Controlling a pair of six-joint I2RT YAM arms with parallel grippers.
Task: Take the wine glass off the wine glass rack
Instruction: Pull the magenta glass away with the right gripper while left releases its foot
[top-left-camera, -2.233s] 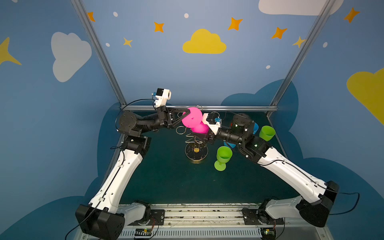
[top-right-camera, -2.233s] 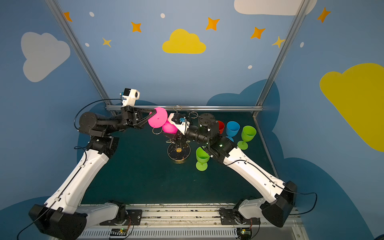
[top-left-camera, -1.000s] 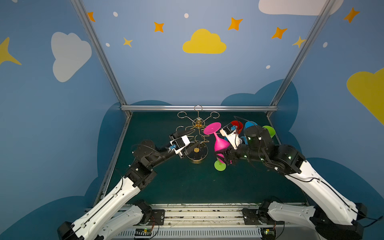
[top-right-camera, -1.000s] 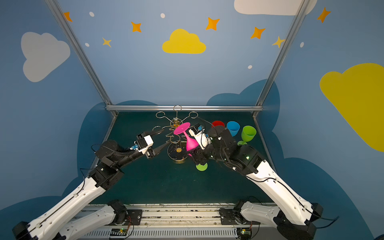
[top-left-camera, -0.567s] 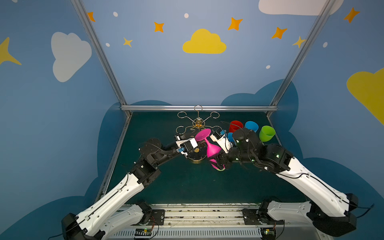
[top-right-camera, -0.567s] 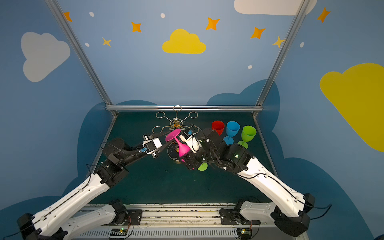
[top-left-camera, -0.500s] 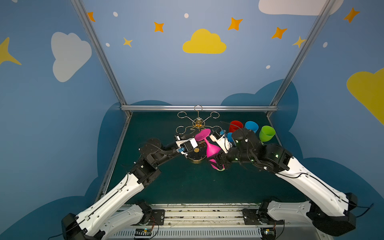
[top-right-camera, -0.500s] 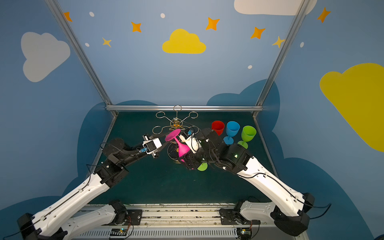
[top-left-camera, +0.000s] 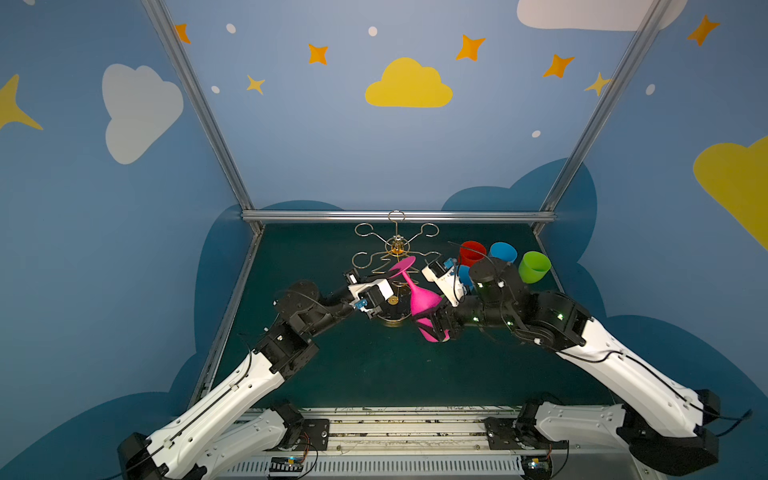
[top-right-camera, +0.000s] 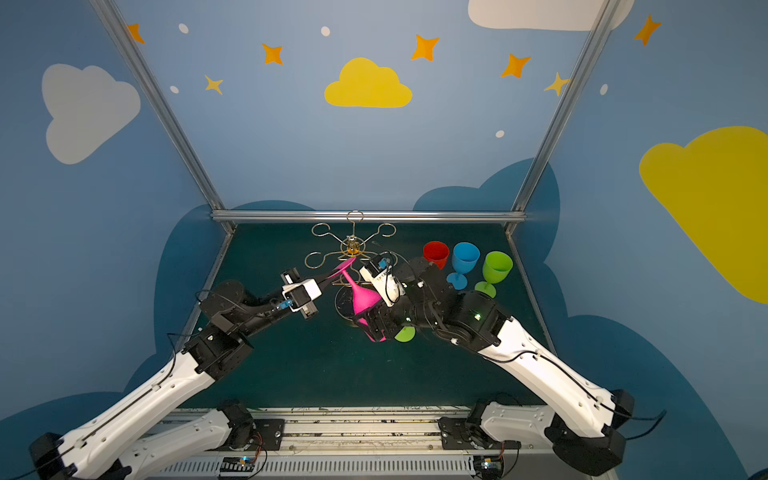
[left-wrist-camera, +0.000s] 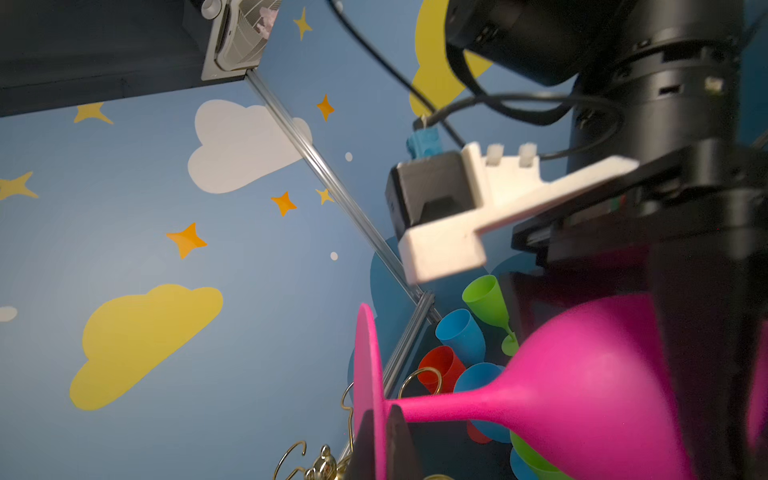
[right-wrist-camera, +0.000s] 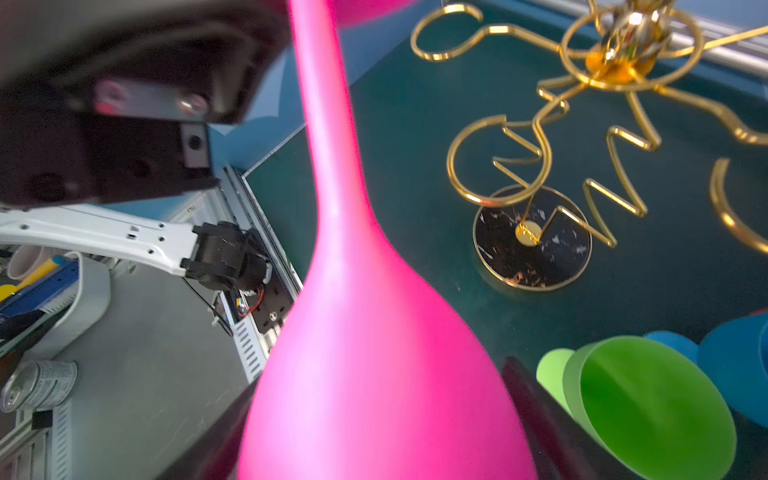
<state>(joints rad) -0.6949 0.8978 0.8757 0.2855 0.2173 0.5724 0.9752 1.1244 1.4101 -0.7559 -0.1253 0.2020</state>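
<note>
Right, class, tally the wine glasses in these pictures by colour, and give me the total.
Pink wine glass: 1
Red wine glass: 1
Blue wine glasses: 2, the second partly hidden
Green wine glasses: 2, the second beside the pink one
Total: 6

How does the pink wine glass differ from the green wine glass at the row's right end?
Pose: the pink wine glass is tilted, foot up; the green wine glass stands upright. State: the left claw is shut on the pink glass's foot, with its bowl inside the right claw; nothing touches the green glass. Both have a stem and round foot.
</note>
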